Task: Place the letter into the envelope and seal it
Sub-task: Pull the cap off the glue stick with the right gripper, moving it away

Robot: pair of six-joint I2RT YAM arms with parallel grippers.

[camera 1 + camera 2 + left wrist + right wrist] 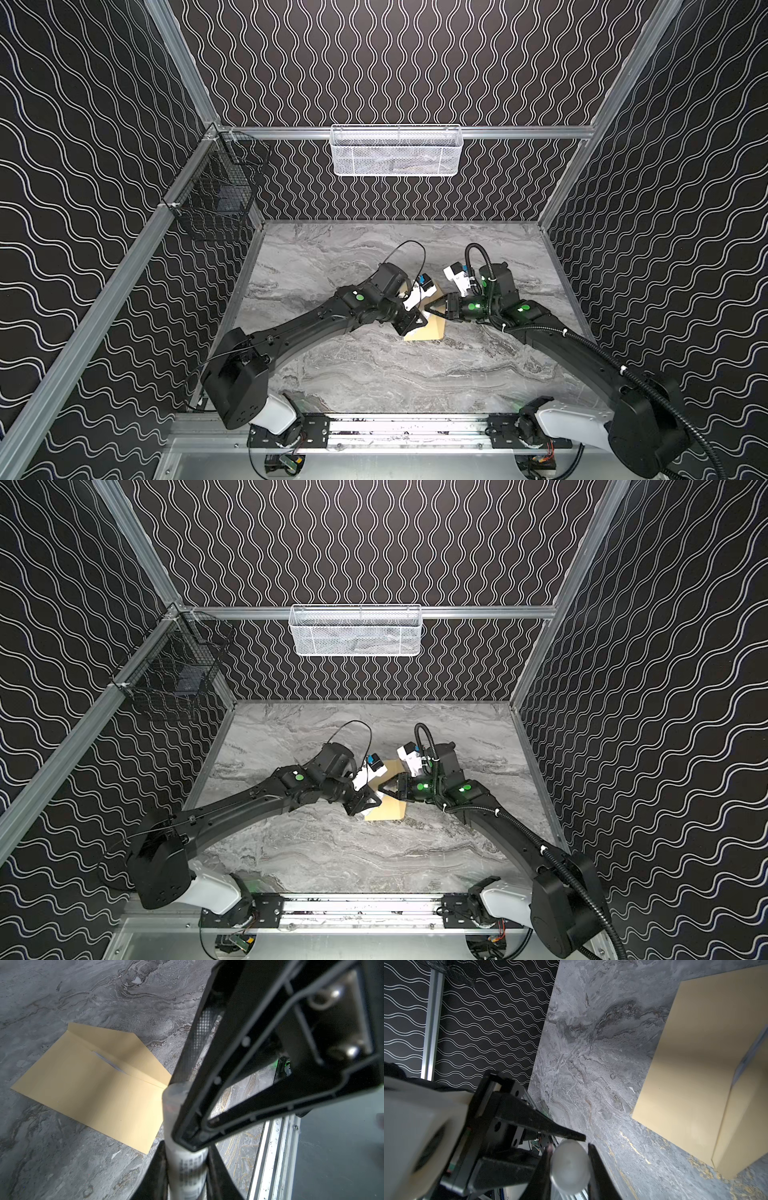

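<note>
Bench (374, 386): grey marble; everything sits mid-bench, well off all four edges
Envelope (432, 332): flat on the bench, long axis running from front edge toward back edge; near short end in the clear, the rest under the two pincers
Left pincer (187, 1169): clenched on the body of a white tube (173, 1103), over the envelope's left long side
Tube axis: roughly crosswise to the envelope, left to right, cap end toward the right arm
Right pincer (570, 1153): facing the left one, a finger against each side of the tube's round cap end; looks gripped
Flap: open, lying flat along one long side; top views don't show which
Letter (110, 1062): inside the envelope, only a thin white-blue sliver at the mouth
Judgement: uncapping is the step in hand; the pull has to run along the tube axis, and the left arm then carries the tube down to the flap just below
</note>
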